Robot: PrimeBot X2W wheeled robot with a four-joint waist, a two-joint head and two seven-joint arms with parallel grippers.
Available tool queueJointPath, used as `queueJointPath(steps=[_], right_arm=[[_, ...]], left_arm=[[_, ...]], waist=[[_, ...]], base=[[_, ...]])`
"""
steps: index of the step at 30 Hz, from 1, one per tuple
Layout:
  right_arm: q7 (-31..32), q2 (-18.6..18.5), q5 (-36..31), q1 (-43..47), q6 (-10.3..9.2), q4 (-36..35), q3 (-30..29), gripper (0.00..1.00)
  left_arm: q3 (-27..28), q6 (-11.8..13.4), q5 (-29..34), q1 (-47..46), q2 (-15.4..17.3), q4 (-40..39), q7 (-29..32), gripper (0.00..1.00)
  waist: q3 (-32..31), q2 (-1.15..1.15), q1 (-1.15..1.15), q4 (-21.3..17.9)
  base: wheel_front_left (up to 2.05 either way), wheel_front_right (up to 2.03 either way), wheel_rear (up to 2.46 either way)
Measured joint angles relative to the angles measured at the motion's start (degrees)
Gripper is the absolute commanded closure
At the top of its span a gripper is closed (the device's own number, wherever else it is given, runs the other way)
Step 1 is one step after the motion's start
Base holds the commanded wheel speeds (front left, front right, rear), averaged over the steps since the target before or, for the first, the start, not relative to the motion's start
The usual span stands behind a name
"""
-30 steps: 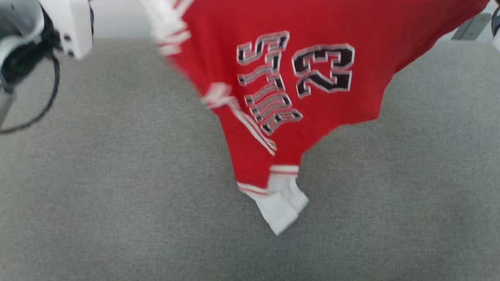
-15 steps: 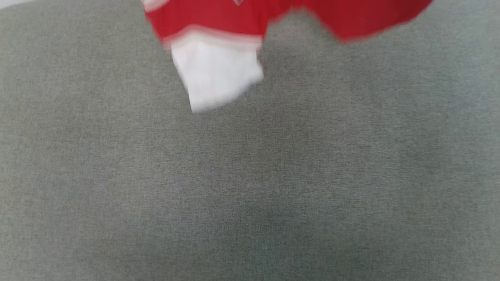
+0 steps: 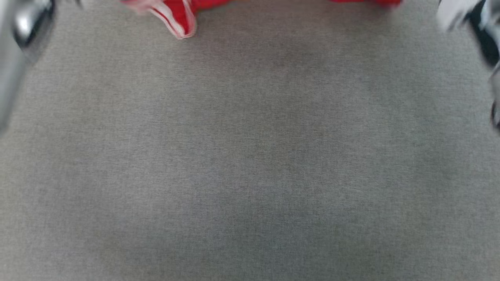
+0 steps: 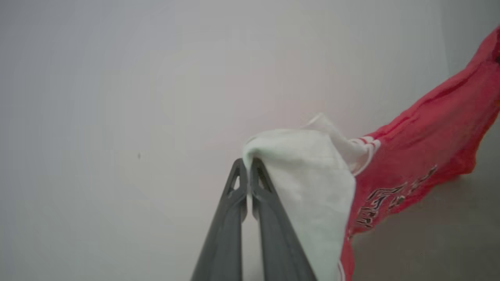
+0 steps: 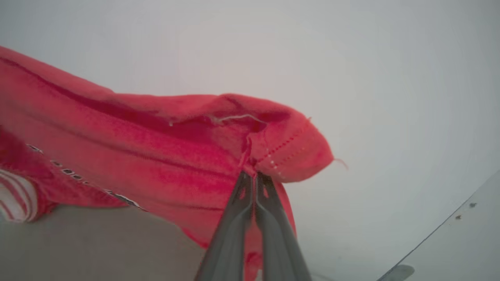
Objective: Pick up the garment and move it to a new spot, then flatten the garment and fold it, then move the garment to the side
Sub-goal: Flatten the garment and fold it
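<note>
Left gripper (image 4: 248, 164): two long dark grey fingers pressed together at the tips. They pinch the white cuff (image 4: 308, 175) of the garment (image 4: 422, 156), and the cuff folds over one finger and hangs down beside it.
Right gripper (image 5: 254, 177): fingers closed tip to tip on a red corner of the garment, just under a hem with small white stitches (image 5: 287, 150).
Garment position: lifted in the air and stretched between the two grippers, above the far end of the grey surface (image 3: 250, 156). In the head view its lowest fold comes in at the top border.
Garment material: soft red knit, a little fuzzy, with long creases. The cuff is plain white and bunched.
Lettering (image 4: 381, 199): black with a white outline, seen at a steep angle in the left wrist view, and I cannot read it.
Stripe trim (image 5: 15, 199): red and white bands at the left edge of the right wrist view.
Surface: grey woven cloth with a fine, even, flat texture.
Wall (image 4: 117, 97): pale and smooth, behind the garment in both wrist views.
Wrist views: they give both grips close up, with the stitches and one loose thread.
Head view: it gives the weave of the surface, and blurred pale arm parts at both upper corners.
</note>
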Motion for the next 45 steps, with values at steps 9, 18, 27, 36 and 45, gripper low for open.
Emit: queueJointPath(steps=[9, 18, 27, 36, 45], right_arm=[[12.34, -4.0, 14.69, 15.61, 0.0, -6.41, 6.49, 1.0], [22.96, -9.48, 23.76, 31.8, -0.01, -19.98, 7.97, 1.0], [31.27, -14.74, 27.46, 47.68, -0.01, -33.54, 6.12, 1.0], [37.71, -17.4, 29.69, 61.69, -0.02, -44.37, 2.42, 1.0], [39.55, -16.21, 29.4, 67.87, -0.01, -50.15, -5.1, 1.0]], left_arm=[[-8.47, -0.38, -17.78, 16.7, 4.89, -9.66, 15.26, 1.0], [-11.02, 3.24, -29.74, 31.5, 13.37, -24.97, 25.75, 1.0], [-13.4, 13.54, -35.75, 44.37, 19.92, -41.11, 29.11, 1.0], [-16.44, 18.68, -38.32, 53.74, 22.88, -49.0, 28.11, 1.0], [-15.94, 20.5, -38.32, 54.13, 27.31, -52.2, 29.19, 1.0]], waist=[[-1.0, 0.0, 0.0, 0.78], [-2.62, 0.0, 0.0, 0.33], [-4.77, 0.0, 0.0, 0.01], [-5.96, 0.0, 0.0, -0.06], [-6.14, 0.0, 0.0, -0.31]], base=[[0.0, 0.0, 0.0], [0.0, 0.0, 0.0], [0.0, 0.0, 0.0], [0.0, 0.0, 0.0], [0.0, 0.0, 0.0]])
